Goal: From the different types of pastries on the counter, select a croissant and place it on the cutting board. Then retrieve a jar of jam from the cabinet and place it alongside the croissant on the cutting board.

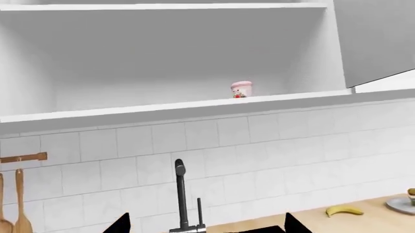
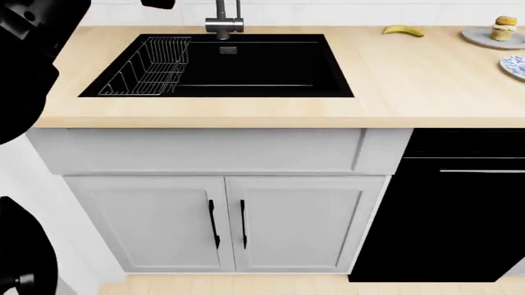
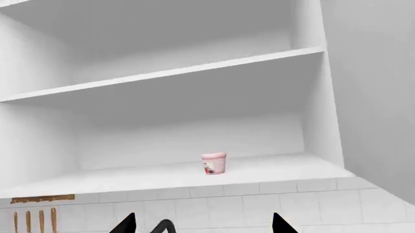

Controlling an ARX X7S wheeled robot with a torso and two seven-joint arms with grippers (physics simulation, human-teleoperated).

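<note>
Step in hand, by the look of it: jam retrieval. Cabinet open, jar of jam upright on the lower shelf, well back from the shelf edge, nothing beside it. Same jar in the left wrist view, still far off.

Right gripper – fingertips spread wide, nothing between them, pointed at the shelf from about shelf height. Left gripper likewise wide open and empty, above the faucet.

Croissant and cutting board not in any view – can't confirm first step from here. Counter shows sink, banana, cupcake on a grey plate.

Next move needs: extend the right arm toward the jar, square jaws around the jar body, close gently – small jar, likely tips easily if nudged by one finger first.
</note>
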